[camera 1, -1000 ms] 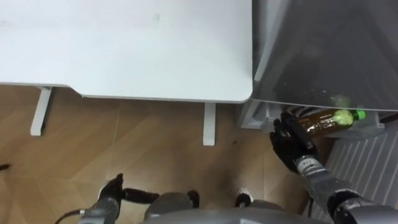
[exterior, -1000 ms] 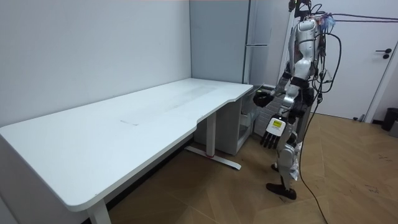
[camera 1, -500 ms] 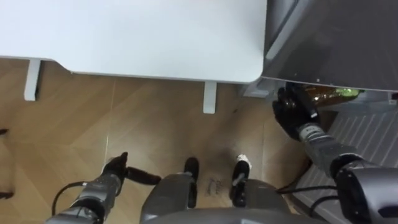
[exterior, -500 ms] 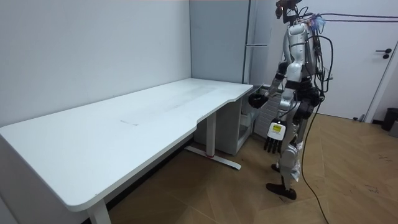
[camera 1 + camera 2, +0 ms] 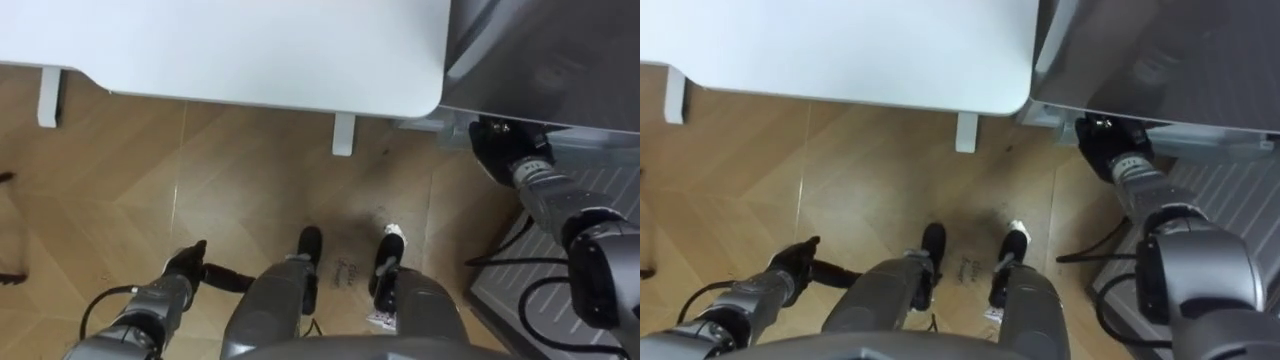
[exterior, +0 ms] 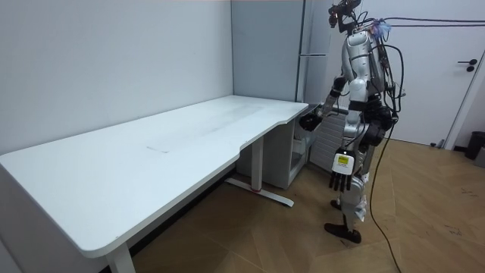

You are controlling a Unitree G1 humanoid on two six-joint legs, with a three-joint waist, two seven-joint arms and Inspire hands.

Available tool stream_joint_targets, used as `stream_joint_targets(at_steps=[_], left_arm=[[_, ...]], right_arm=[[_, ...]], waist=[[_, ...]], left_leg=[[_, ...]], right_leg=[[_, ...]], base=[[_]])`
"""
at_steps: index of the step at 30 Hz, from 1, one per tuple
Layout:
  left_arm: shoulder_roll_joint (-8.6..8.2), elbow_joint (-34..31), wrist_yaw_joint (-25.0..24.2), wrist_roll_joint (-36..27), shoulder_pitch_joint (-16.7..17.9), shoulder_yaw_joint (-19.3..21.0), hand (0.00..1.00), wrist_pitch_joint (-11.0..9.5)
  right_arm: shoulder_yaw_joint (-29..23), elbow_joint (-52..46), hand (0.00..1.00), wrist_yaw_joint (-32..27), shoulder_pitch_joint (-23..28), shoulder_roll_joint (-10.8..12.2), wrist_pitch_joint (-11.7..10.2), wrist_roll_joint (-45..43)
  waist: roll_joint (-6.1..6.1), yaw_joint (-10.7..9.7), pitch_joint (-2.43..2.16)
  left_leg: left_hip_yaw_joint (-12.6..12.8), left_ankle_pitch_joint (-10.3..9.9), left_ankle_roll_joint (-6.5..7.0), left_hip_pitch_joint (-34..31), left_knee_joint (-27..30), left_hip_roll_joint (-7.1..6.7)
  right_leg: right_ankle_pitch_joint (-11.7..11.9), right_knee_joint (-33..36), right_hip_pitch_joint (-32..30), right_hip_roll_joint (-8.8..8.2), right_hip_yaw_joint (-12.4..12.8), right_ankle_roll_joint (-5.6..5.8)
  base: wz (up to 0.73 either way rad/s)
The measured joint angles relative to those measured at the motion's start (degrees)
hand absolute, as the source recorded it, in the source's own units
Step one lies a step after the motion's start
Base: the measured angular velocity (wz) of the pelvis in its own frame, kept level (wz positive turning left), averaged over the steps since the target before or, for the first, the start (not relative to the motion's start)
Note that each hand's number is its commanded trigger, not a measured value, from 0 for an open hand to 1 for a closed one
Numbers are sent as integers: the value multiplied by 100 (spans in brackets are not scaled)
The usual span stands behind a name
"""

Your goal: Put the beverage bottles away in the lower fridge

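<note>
At the far right, under the edge of the grey fridge (image 5: 560, 50), we cannot tell whether the drink sits in our right hand (image 5: 497, 150), its fingers hidden, while our left hand (image 5: 185, 272) hangs near left, fingers straight, by the white table (image 5: 250, 50).
</note>
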Motion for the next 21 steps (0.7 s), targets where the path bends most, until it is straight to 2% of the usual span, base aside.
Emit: stream_joint_targets(at_steps=[6, 21], left_arm=[[17, -64, 7, 2, -48, -3, 0, -26], [43, -62, 31, -226, -35, -237, 0, -57]], right_arm=[[3, -56, 0, -150, -177, -131, -5, 29], [14, -71, 0, -359, -285, -149, -14, 190]], waist=[[-45, 7, 3], [-80, -17, -12]], left_leg=[[98, 12, 20, -155, 91, -18], [183, 15, 23, -208, 281, -9]], right_leg=[[0, 175, -232, -50, 78, 1], [14, 355, -309, -58, 152, -21]], base=[[-5], [-2]])
